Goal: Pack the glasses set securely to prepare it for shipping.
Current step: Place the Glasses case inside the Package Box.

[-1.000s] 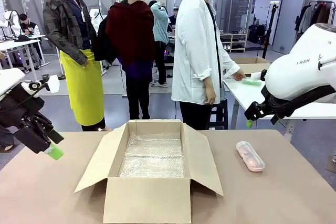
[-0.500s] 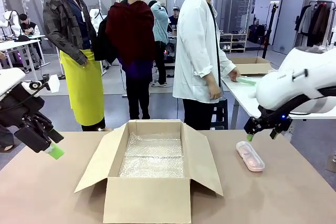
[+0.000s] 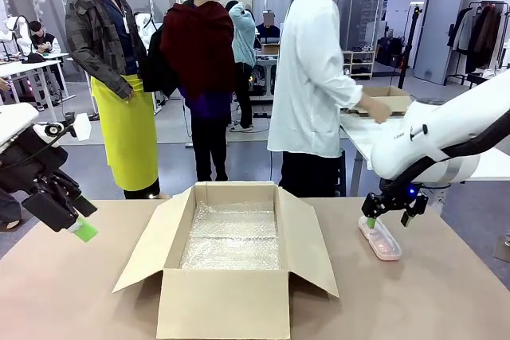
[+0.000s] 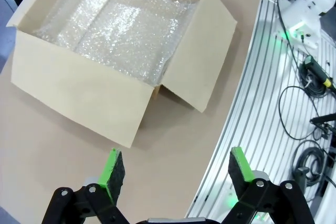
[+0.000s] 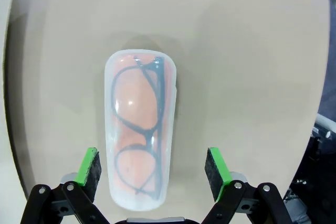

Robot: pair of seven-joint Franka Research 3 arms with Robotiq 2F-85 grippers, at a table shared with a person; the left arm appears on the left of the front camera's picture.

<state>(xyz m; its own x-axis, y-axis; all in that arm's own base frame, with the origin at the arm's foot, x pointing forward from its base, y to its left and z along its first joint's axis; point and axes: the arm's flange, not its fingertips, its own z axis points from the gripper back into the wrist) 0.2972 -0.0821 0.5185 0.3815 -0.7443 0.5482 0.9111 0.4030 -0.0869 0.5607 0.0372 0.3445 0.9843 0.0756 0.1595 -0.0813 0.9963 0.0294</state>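
Hovering with your right pincer (image 5: 152,167) spread wide over the pale pink translucent glasses case (image 5: 139,129) on the desk (image 5: 252,51), you have packed nothing yet into the bubble-wrap-lined cardboard box (image 3: 227,304).

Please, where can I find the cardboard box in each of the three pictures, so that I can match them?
Front view: the cardboard box stands open at the bottom centre.
Left wrist view: it fills the upper left, seen from above.
Right wrist view: a pale strip at the left edge may be its flap; I cannot tell.
Shared landmark: the tan table under everything.
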